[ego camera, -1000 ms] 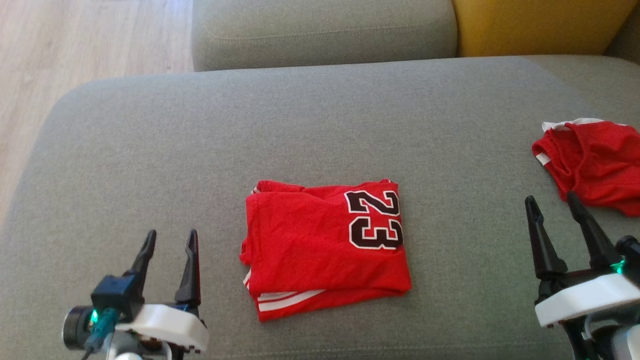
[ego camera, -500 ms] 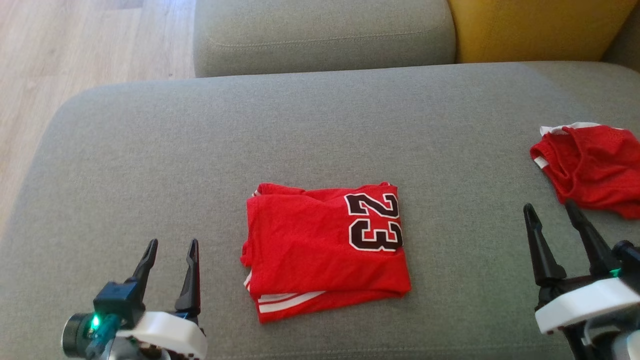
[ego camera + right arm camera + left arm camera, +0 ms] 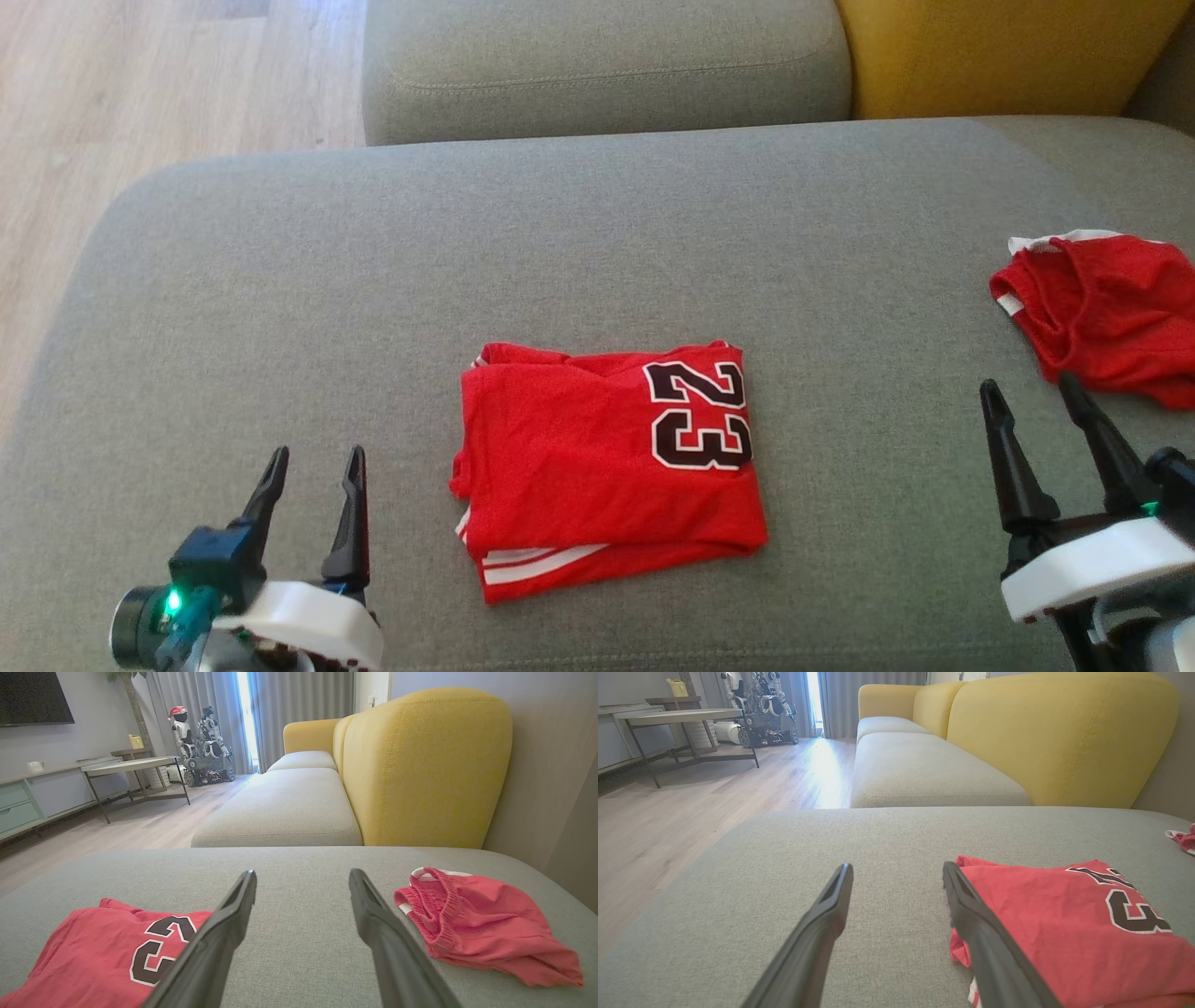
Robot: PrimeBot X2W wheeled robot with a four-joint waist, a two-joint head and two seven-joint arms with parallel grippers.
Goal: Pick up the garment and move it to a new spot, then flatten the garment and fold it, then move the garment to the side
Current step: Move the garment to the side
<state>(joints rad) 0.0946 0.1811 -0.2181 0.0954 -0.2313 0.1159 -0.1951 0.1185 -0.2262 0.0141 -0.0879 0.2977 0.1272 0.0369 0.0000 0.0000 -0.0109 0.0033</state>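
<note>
Where pale wooden floor (image 3: 140, 93) runs off at 10 o'clock, a broad grey sofa seat (image 3: 597, 233) takes up most of the head view. A second grey seat cushion (image 3: 597, 56) butts against it at 12 o'clock and a yellow backrest (image 3: 1008, 47) stands at 1 o'clock. The wrist views look across a living room with grey curtains (image 3: 303, 709), a low table (image 3: 682, 716) and another robot (image 3: 205, 714) parked by the window.

At the middle of the sofa seat lies a red jersey (image 3: 579, 457), folded into a neat, nearly square packet with the black number 23 (image 3: 700, 411) facing up. White stripes peek out along its 6 o'clock edge. It is slightly wider than deep, so its long axis runs from 9 to 3 o'clock. A crumpled red garment with white trim (image 3: 1111, 317), probably shorts, sits at the 3 o'clock edge of the seat.

The left claw (image 3: 316, 453) hovers at 8 o'clock, released and empty, with the jersey near it at its 3 o'clock. The right claw (image 3: 1027, 381) hovers at 4 o'clock, also released and empty. The jersey lies farther off at its 9 o'clock, and the crumpled garment is just beside it at 1 o'clock. The left arm is the nearer one to the jersey. The fold looks done, so moving the jersey aside is likely what remains.
</note>
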